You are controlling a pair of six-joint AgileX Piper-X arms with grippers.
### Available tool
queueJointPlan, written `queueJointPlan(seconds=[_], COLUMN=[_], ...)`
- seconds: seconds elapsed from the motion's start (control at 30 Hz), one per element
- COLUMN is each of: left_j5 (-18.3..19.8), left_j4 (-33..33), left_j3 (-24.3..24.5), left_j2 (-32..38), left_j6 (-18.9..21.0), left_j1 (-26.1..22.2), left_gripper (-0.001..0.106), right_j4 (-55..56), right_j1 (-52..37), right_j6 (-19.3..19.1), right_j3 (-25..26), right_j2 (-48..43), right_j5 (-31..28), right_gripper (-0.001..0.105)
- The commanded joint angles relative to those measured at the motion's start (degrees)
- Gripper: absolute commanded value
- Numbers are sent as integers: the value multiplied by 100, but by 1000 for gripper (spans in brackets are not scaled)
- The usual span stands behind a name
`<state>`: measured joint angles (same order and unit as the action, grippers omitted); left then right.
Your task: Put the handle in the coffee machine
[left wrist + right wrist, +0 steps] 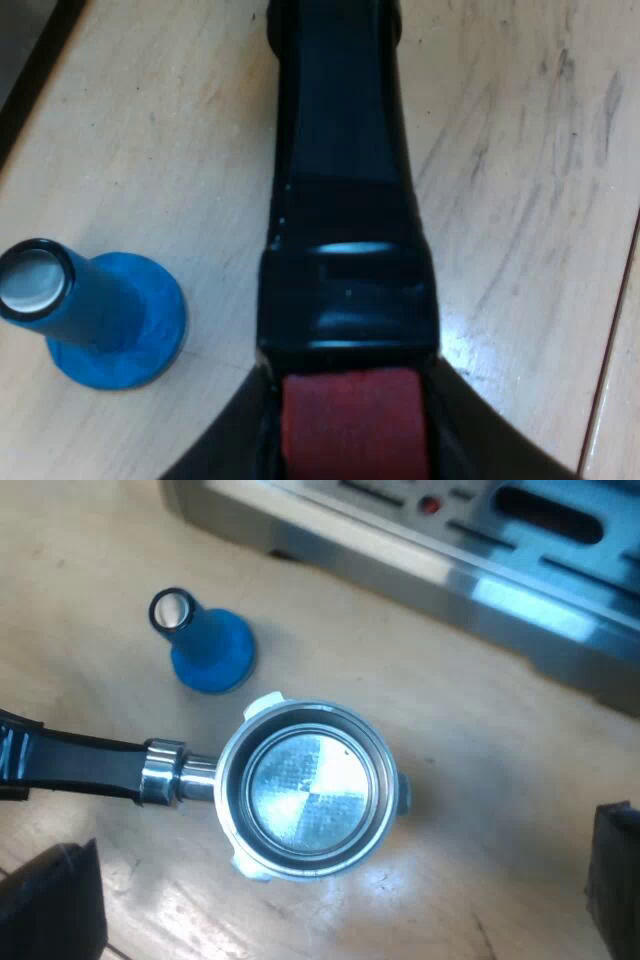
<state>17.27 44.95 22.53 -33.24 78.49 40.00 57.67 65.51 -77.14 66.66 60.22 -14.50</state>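
The holder's [310,790] round metal basket [312,788] faces up, its shiny sieve floor bare. Reading the clock from that basket with the dark handle [340,200] as six, one blue tamper [210,650] stands upright on its wide foot at about eight o'clock, near the rim but apart from it. The espresso machine's [480,570] steel front runs past at ten to eleven, with open wooden table [480,780] between. The left gripper [350,440] is clamped on the handle's red end [352,420]. The right gripper [330,900] hangs over the basket, its fingers [50,900] spread wide, grasping nothing. One holder, one tamper, one machine.
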Motion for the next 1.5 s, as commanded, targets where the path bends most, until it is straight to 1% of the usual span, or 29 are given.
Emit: queueJointPlan(seconds=[0.03,0.1,0.17,0.2,0.27,0.33,0.37,0.4,0.47,0.5,0.57,0.67,0.77,0.87,0.9,0.93,1.03,1.5], left_j5=[40,40,40,40,51,51,133,166,298,306,304,304,304,304,304,304,304,286], left_j4=[-111,-31,150,194,342,395,393,393,451,454,453,453,453,453,453,453,442,402], left_j3=[287,408,528,543,628,673,684,687,713,709,709,709,709,709,709,709,709,709], left_j2=[32,32,32,32,32,32,32,32,32,32,32,32,32,32,32,32,32,32], left_j6=[4,4,4,4,-59,-106,-121,-128,-278,-319,-422,-461,-666,-692,-716,-717,-717,-717], left_j1=[27,-12,-147,-185,-488,-740,-903,-930,-1251,-1335,-1722,-2036,-2671,-2838,-3049,-3160,-3323,-3331], left_gripper=[0,0,0,0,0,0,0,0,0,0,0,0,0,0,0,0,0,0], right_j4=[63,63,75,77,59,10,1,5,5,5,-4,7,-5,-5,-5,-5,-5,-5], right_j1=[372,576,832,916,1100,1202,1256,1276,1357,1365,1405,1417,1417,1417,1417,1417,1417,1417], right_j6=[147,248,274,290,434,571,645,669,765,774,849,850,850,850,850,850,817,779], right_j3=[39,39,27,11,-65,-158,-225,-260,-407,-431,-577,-629,-627,-627,-627,-627,-627,-627], right_j2=[-126,-129,-129,-129,-129,-129,-129,-129,-129,-129,-129,-129,-129,-129,-129,-129,-129,-129], right_j5=[-619,-881,-1292,-1383,-1549,-1552,-1578,-1593,-1690,-1691,-1690,-1680,-1697,-1697,-1697,-1697,-1697,-1697], right_gripper=[105,105,105,105,105,105,105,105,105,105,105,105,105,105,105,105,105,105])
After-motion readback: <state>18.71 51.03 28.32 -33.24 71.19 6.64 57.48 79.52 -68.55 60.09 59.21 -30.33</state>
